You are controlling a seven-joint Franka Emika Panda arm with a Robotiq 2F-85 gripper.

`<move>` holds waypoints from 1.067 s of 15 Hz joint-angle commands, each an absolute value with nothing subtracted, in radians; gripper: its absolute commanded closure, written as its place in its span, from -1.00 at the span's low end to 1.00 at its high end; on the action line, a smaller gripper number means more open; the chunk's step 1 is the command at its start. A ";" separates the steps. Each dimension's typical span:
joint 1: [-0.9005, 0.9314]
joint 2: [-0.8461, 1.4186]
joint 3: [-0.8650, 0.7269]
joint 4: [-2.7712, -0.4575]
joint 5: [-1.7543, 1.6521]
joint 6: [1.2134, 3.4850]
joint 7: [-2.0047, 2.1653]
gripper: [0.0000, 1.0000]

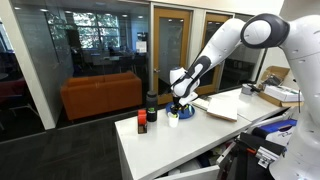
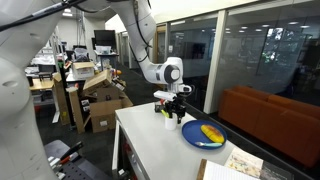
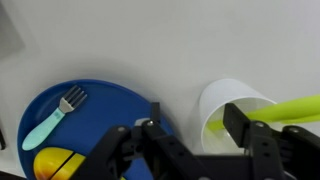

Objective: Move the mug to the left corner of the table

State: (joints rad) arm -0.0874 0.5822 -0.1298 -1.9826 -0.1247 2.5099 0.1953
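We see pincer [image 3: 190, 132] wide open, straddling mug [image 3: 222, 97] wall: one finger over its mouth, other btw mug & blue dish [image 3: 95, 110]. Contact unclear. Mug sits nr table [image 1: 170, 145] edge; open top alongside.

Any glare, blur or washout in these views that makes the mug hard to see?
Wrist view: the hand is close and soft-focused, but the white mug stands out clearly from the greyer table. Both exterior views: reflections streak the glass, but the mug is small yet clearly visible.
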 commanded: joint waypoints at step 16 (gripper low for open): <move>-0.138 0.528 -0.087 -1.990 -0.023 2.489 -0.026 0.99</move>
State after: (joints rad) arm -0.1050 0.5728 -0.1179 -1.9698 -0.0396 2.5133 0.0675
